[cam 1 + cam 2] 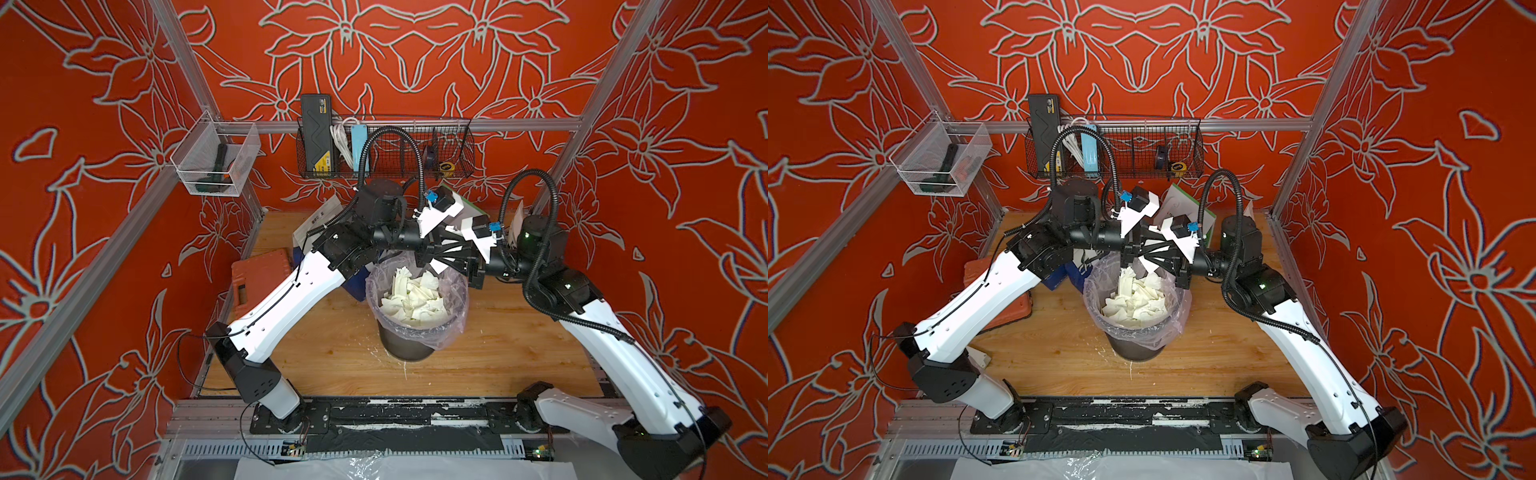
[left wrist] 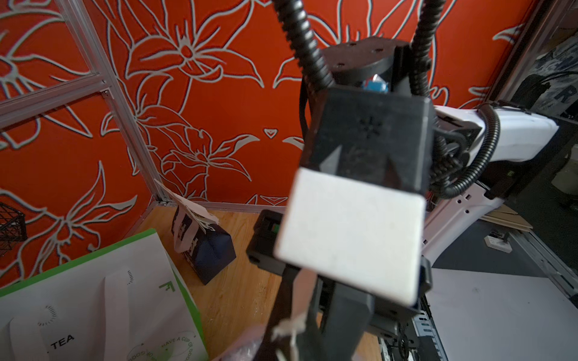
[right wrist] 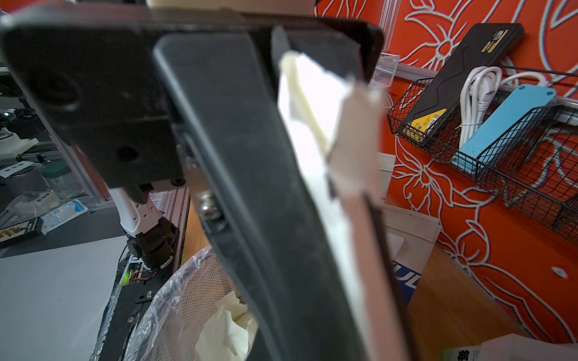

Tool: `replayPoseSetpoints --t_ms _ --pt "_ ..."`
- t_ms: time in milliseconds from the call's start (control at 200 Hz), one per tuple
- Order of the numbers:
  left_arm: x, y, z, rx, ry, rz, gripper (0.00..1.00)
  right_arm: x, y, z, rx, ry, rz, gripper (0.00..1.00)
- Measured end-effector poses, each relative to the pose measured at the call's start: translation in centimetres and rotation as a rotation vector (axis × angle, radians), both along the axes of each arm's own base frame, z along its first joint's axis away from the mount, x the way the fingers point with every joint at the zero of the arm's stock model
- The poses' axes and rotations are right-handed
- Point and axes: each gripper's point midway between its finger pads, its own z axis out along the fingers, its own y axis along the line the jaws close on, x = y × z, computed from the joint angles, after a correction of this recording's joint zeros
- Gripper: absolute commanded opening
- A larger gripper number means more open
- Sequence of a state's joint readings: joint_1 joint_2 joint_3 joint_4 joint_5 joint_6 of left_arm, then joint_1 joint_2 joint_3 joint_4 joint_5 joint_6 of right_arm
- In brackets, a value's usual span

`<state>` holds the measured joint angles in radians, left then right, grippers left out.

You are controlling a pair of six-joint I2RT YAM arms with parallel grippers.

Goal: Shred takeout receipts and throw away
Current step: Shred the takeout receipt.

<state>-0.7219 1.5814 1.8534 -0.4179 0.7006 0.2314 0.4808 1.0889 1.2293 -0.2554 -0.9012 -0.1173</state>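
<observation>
Your left gripper (image 1: 422,257) and right gripper (image 1: 444,257) are both clamped tight on one receipt scrap (image 1: 437,266) above the bin's (image 1: 405,351) 12 o'clock rim, so torn bits should drop straight in.

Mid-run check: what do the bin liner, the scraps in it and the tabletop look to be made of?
Bin liner: thin clear plastic film, glossy; it wrinkles and shows through. Scraps: matte white paper, creased with torn edges. Tabletop: wood or wood-look laminate, light grain, slight sheen; I cannot tell which.
</observation>
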Motion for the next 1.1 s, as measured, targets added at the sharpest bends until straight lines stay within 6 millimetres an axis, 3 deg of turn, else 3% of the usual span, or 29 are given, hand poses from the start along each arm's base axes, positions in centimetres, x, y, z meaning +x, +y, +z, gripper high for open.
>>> replayPoseSetpoints --t_ms 545,676,846,951,1096 --pt "5.4 1.7 -1.9 0.211 -0.249 0.428 0.0 1.7 -3.1 2.1 0.0 -0.244 -0.329 0.0" --pt "6.8 3.2 -2.6 0.277 -0.276 0.532 0.0 2.1 -3.8 2.2 -0.005 -0.292 -0.385 0.0" --pt "8.9 6.1 -4.1 0.395 -0.289 0.689 0.0 1.3 -5.1 5.2 0.062 -0.396 -0.442 0.0" --pt "9.5 6.9 -5.2 0.435 -0.285 0.735 0.0 0.9 -5.7 6.2 0.087 -0.424 -0.46 0.0" --pt "9.6 7.6 -6.4 0.458 -0.252 0.761 0.0 1.2 -6.1 6.1 0.086 -0.423 -0.494 0.0"
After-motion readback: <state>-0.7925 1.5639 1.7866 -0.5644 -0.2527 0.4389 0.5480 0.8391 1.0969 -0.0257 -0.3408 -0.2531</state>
